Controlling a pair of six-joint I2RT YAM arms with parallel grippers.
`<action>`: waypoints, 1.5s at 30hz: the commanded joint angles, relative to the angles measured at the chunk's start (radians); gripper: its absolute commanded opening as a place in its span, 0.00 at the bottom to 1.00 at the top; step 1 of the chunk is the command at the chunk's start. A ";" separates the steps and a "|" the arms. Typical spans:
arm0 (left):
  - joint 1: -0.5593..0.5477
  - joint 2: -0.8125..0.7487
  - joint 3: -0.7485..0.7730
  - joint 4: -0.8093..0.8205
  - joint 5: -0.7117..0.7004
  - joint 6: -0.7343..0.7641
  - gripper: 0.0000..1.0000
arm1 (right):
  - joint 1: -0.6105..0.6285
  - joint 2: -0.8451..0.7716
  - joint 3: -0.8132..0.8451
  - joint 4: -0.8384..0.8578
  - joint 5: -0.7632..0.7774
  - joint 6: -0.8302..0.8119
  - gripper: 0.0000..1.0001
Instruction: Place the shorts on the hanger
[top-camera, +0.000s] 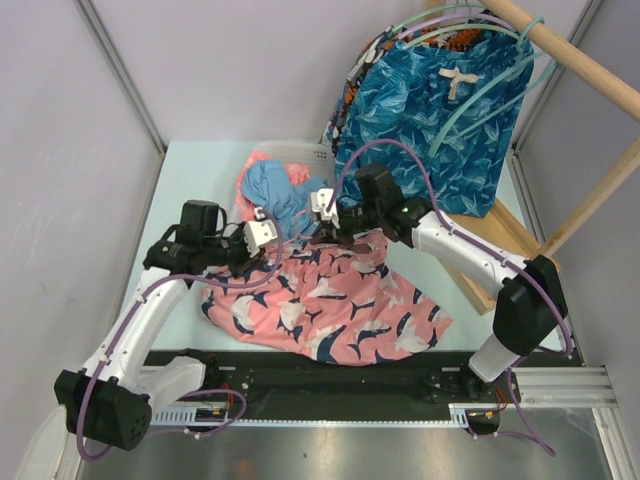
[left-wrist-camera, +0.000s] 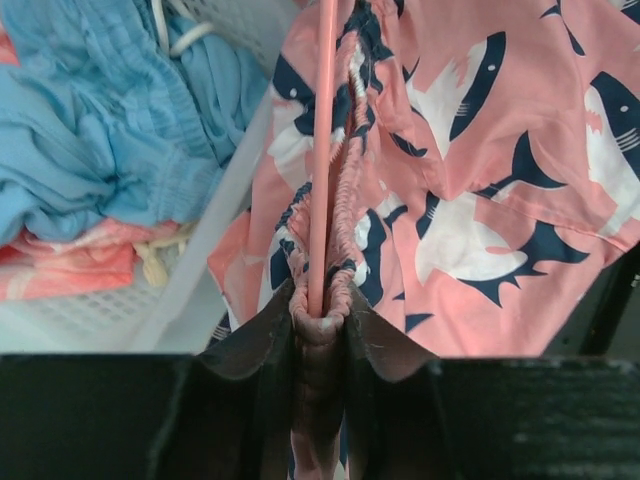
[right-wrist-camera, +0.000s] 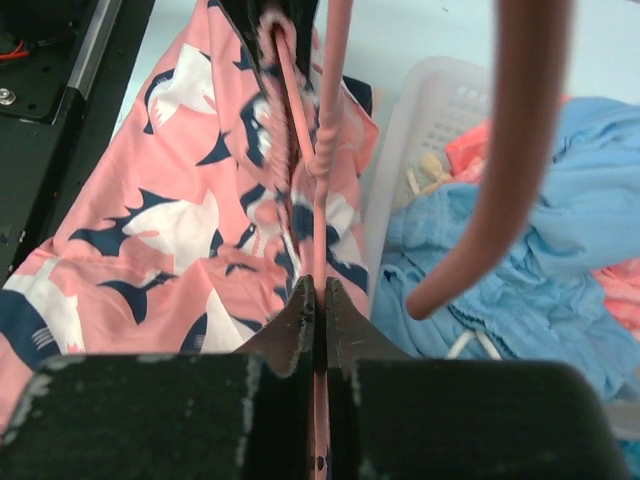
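Note:
The coral-pink shorts (top-camera: 330, 300) with navy and white fish print lie spread on the table between the arms. My left gripper (left-wrist-camera: 320, 315) is shut on their gathered waistband (left-wrist-camera: 345, 190), with a thin pink hanger bar (left-wrist-camera: 320, 150) running along the band into the jaws. My right gripper (right-wrist-camera: 316, 290) is shut on the pink hanger (right-wrist-camera: 325, 130); its hook (right-wrist-camera: 500, 170) curves past at the right. In the top view the left gripper (top-camera: 262, 248) and the right gripper (top-camera: 335, 232) face each other over the waistband.
A white mesh basket (top-camera: 318, 155) behind the grippers holds a plain light-blue garment (top-camera: 278, 192) and pink cloth. Blue leaf-print shorts (top-camera: 430, 110) hang on teal-green hangers from a wooden rail (top-camera: 580, 65) at the back right. A black rail (top-camera: 350, 370) runs along the near edge.

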 joint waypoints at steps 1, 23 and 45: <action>0.066 -0.003 0.065 -0.104 0.092 0.057 0.29 | -0.066 -0.080 -0.002 -0.012 -0.062 -0.035 0.00; 0.146 -0.009 0.144 -0.211 0.184 0.103 0.22 | -0.039 -0.204 -0.002 0.081 -0.083 0.042 0.00; 0.094 0.025 0.351 -0.069 0.247 -0.500 0.00 | 0.024 -0.446 0.000 0.031 0.294 0.093 0.78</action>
